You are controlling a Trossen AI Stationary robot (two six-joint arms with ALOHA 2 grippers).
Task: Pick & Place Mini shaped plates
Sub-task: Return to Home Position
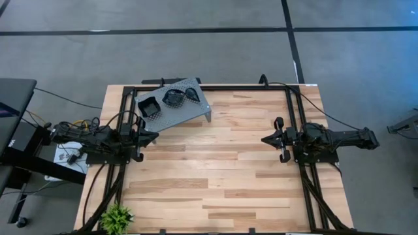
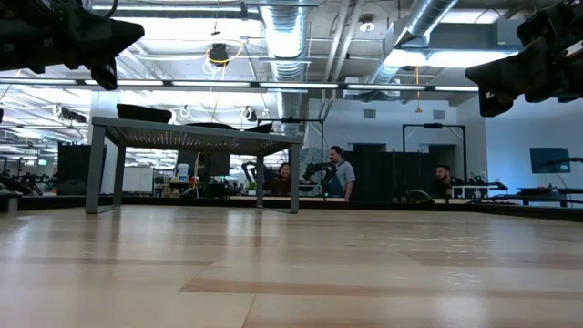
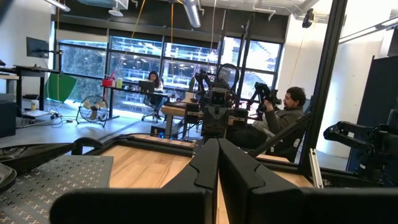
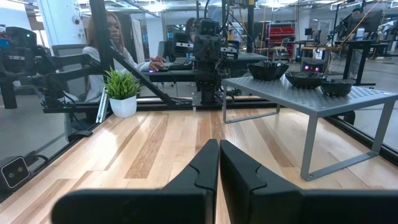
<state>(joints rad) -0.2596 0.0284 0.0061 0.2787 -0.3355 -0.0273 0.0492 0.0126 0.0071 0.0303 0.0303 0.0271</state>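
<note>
The wooden tabletop [image 1: 215,176] is the largest thing here, bare across its middle and near side. At its far left corner stands a grey perforated metal shelf [image 1: 179,116] on legs, turned a little askew to the tabletop's edges. The left arm lies along the left edge with the left claw [image 1: 154,136] pointing inward, just in front of the shelf and raised off the wood. The left wrist view shows its two fingers [image 3: 205,168] pressed together with nothing between them. The right arm lies opposite along the right edge with the right claw [image 1: 265,139] pointing inward too (the two face each other, well apart). It is likewise clenched on nothing, fingers [image 4: 208,165] touching. The black plates [image 4: 304,78] sit on top of the shelf in a row of three groups. A square plate [image 1: 149,104] is at the left end, a scalloped plate [image 1: 173,98] in the middle and a leaf-shaped plate [image 1: 192,95] at the right end. Each may top a stack, though how many lie in each cannot be told. A small green potted plant [image 1: 117,216] stands at the tabletop's near left corner.
</note>
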